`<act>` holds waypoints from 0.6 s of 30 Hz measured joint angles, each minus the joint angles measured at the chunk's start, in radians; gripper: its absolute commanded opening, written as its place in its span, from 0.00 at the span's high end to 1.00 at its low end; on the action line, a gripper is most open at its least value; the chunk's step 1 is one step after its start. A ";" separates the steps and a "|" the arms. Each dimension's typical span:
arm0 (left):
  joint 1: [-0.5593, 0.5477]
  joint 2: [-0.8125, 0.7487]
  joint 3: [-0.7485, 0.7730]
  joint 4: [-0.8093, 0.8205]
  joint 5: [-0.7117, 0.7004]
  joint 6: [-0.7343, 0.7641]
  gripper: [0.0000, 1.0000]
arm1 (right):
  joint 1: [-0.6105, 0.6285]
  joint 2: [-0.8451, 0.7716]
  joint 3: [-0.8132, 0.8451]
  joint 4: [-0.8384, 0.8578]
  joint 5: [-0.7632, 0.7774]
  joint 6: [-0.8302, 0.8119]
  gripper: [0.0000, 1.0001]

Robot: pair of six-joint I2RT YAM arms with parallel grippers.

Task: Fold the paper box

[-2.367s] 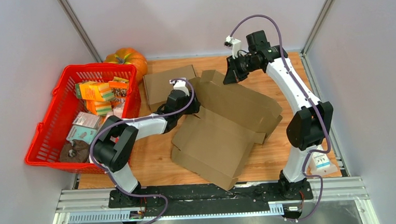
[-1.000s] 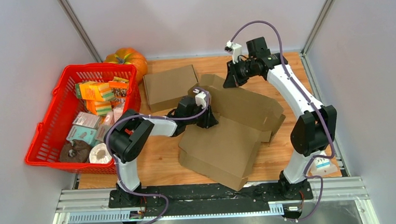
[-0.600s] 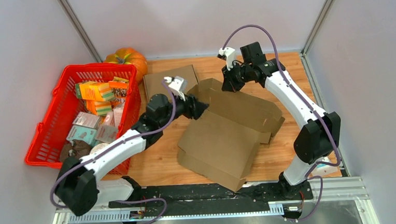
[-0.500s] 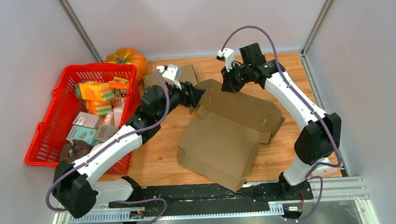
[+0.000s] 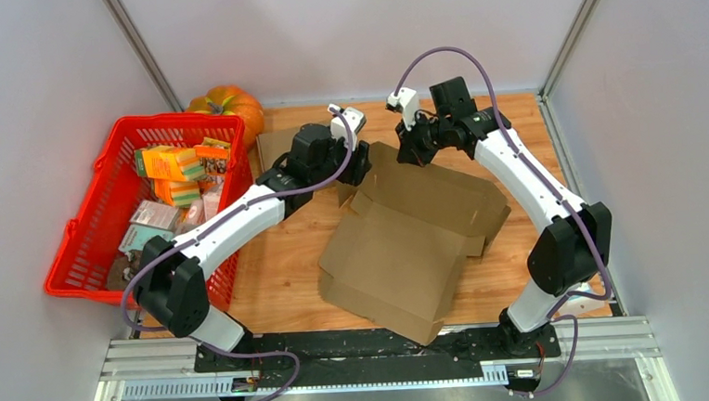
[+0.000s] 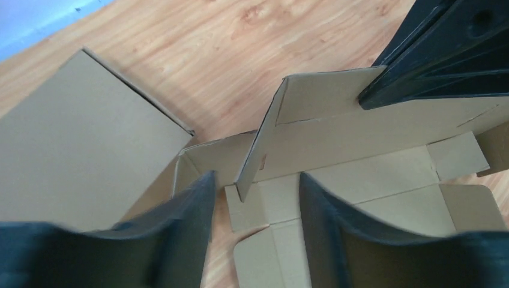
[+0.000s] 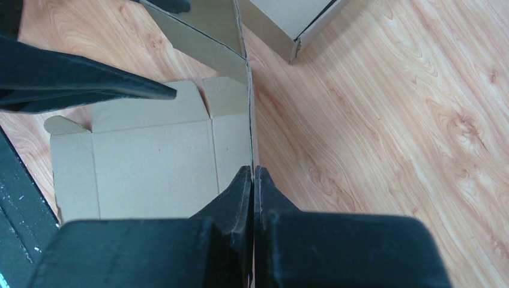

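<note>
Top external view: red basket (image 5: 101,216) at far left of the table (image 5: 281,270), filled with small orange and pale packages, pumpkin (image 5: 229,106) behind its far corner. Small closed cardboard box (image 5: 273,145) lies flat just right of the basket, mostly hidden under the left arm. Left claw (image 5: 353,163) reaches across to the far-left corner of the paper box (image 5: 409,234), fingers spread wide and holding nothing. Left wrist view looks down between the two spread fingers at the end edge of a raised flap; contact with that flap cannot be told. The paper box sits mid-table, right of centre, unfolded and mostly flat, brown card with its inner panels and small tabs facing up and one long flap along its far-right side standing up. Near corner of the paper box points towards the arm bases. Right claw (image 5: 413,150) is at the far end of that standing flap, pressed together on it. Right wrist view shows the thin card edge pinched between the two black fingers, flap upright, bare wood to its right. White packet (image 5: 575,294) lies by the right arm base, partly hidden.
</note>
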 measured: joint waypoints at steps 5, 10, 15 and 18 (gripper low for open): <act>0.000 0.020 0.000 -0.020 -0.011 0.023 0.91 | 0.000 0.000 -0.004 0.002 -0.011 -0.010 0.89; -0.010 0.017 -0.018 0.013 -0.113 0.005 1.00 | 0.008 0.000 -0.004 0.016 0.052 0.126 0.38; -0.031 -0.028 -0.086 0.042 -0.247 -0.082 1.00 | 0.026 -0.048 0.044 -0.077 0.246 0.460 0.00; -0.051 -0.079 -0.137 0.048 -0.328 -0.152 1.00 | 0.041 -0.182 0.042 -0.112 0.340 0.700 0.00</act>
